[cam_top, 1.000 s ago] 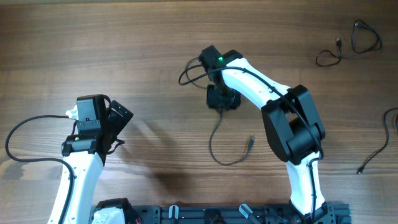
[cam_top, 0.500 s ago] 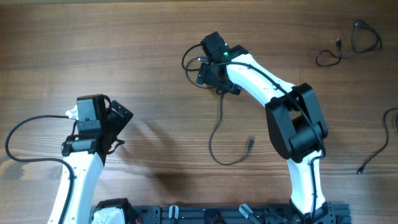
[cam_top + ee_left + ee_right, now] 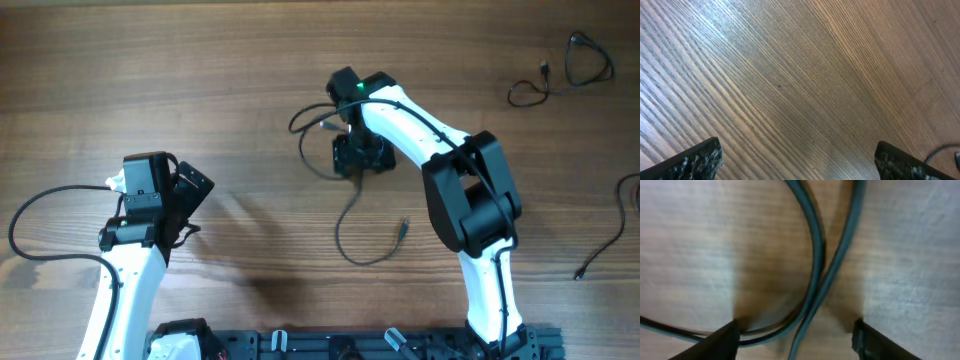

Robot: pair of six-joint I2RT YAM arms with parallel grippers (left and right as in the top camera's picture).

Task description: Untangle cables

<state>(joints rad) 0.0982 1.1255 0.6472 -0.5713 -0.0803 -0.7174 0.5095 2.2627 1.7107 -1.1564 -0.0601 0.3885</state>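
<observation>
Cord: the cord (image 3: 338,232) lies at the table's (image 3: 150,70) centre. Its loop (image 3: 303,150) is on the far side, and its tail curves toward the near edge and ends in a plug (image 3: 403,228).
Change: half a second ago the right gripper (image 3: 358,157) stood nearer the far edge, with the tail drawn almost straight below it. Now it is back toward the near side and the loop lies wider, spread out to its left. The plug has not shifted.
Strands: the right wrist view shows two strands (image 3: 815,255) of the cord touching side by side on the wood.
Right gripper: it sits low over that meeting point with its jaws apart, one on each side. It touches neither strand and holds nothing.
Left gripper: the left gripper (image 3: 797,160) has its jaws spread wide over bare wood toward the near left corner, unmoved.
Other cords: one (image 3: 560,75) lies at the far right corner and one (image 3: 610,240) by the right edge, both well apart from the centre cord.
Meaning: the tug seems to have loosened the loop, but the strands still touch, so this cord is probably not yet free.
</observation>
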